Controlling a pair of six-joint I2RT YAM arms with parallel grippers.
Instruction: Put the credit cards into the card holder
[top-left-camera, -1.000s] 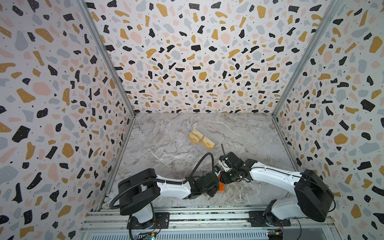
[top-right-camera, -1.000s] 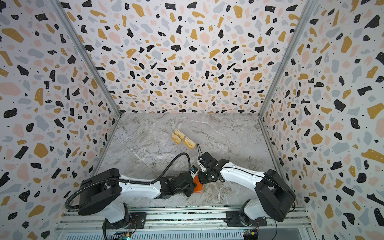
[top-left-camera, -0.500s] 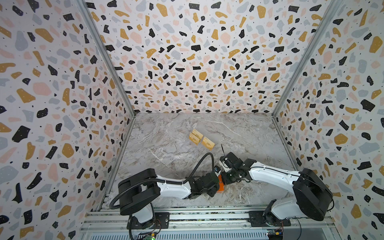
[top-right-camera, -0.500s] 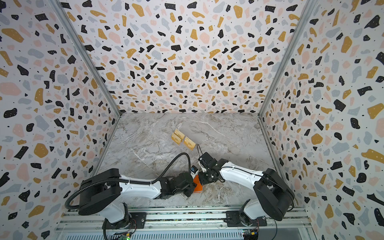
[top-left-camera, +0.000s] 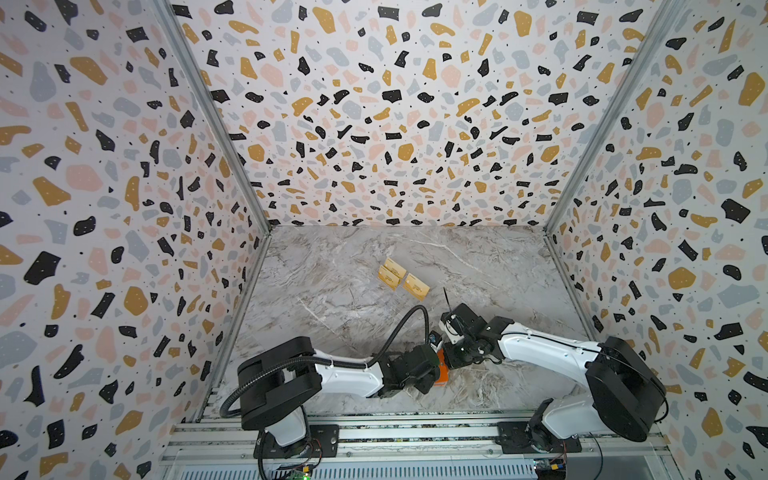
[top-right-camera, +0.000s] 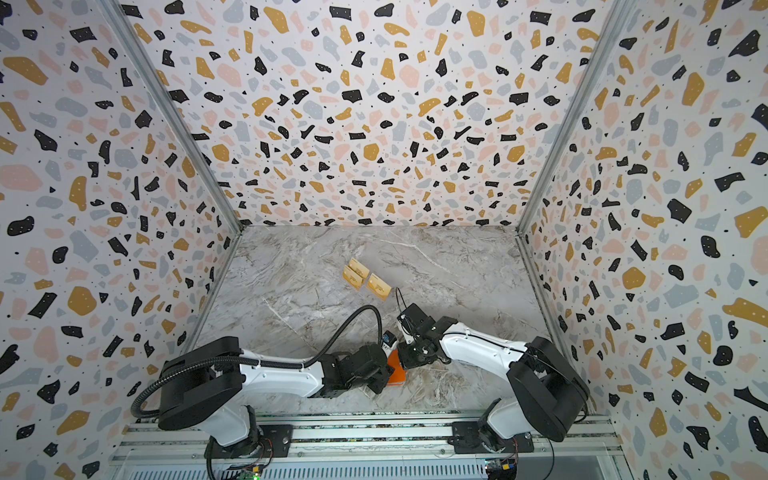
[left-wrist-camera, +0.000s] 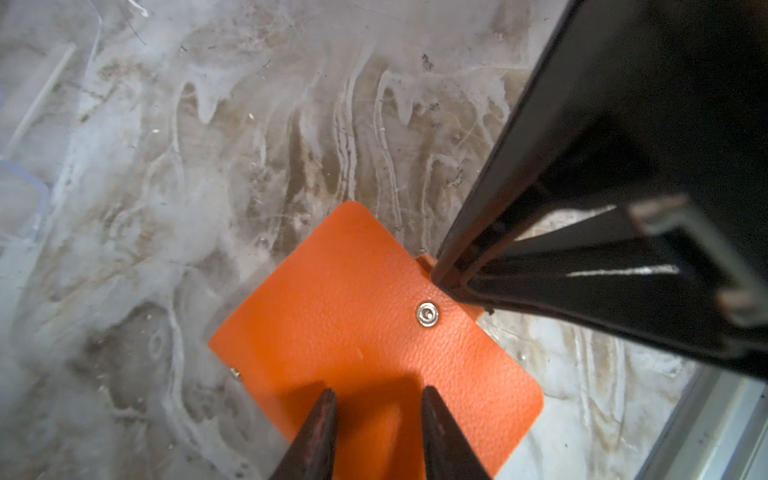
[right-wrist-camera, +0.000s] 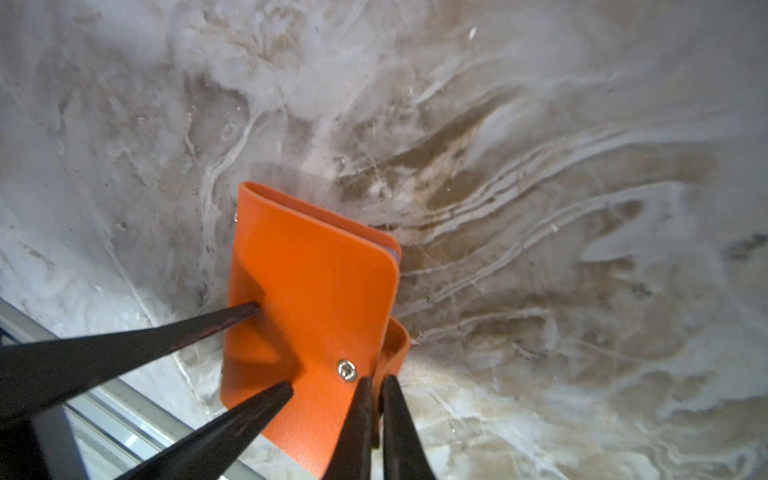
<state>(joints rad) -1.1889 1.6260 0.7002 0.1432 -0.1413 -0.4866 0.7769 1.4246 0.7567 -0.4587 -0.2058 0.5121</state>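
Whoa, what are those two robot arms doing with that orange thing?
They are working on an orange card holder that lies folded at the front of the marble table. The left end effector has its jaws apart and its tips resting on the holder, as if to pin it down. The right end effector is pinched shut on the little tab at the holder's edge, probably to pull it open. Three gold credit cards lie farther back on the table, not yet put in.

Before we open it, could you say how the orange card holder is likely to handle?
The card holder probably flexes: its strap curls in the right gripper. Likely light and prone to sliding, hence the left gripper pinning it.
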